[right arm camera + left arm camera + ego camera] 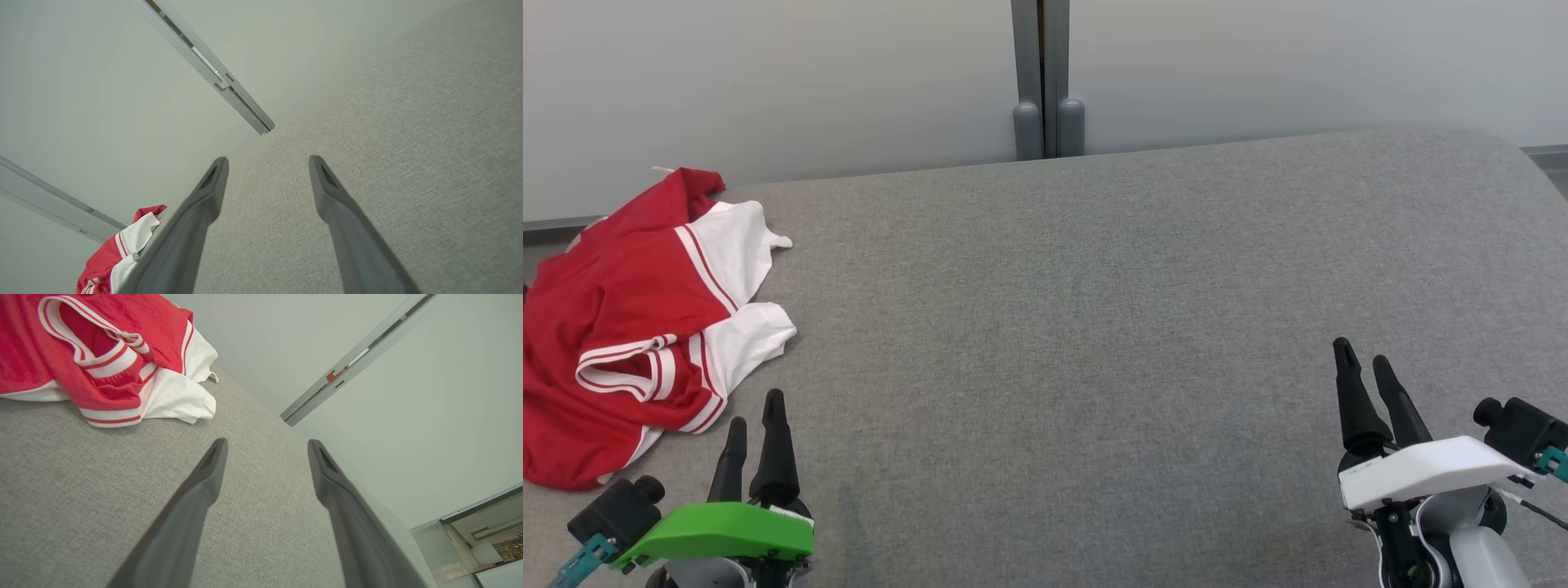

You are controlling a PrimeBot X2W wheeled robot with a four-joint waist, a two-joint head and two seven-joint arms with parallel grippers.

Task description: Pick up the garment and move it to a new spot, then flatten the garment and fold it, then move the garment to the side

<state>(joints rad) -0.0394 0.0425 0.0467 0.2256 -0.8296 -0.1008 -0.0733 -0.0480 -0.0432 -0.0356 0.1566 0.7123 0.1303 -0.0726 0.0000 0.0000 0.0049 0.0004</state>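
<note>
The garment is a red shirt with white sleeves and red-and-white striped trim, lying crumpled at the left end of the grey fabric surface. My left gripper stands open just below and right of it, not touching it, with nothing between its fingers. In the left wrist view the garment lies ahead and left of the open left gripper. My right gripper is open and empty at the lower right, far from the garment. The right wrist view has the garment far off to the lower left of the open right gripper.
A pale wall with a grey vertical post runs along the far edge of the surface. The garment's left part hangs near the surface's left edge. Bare grey fabric spreads from the centre to the right end.
</note>
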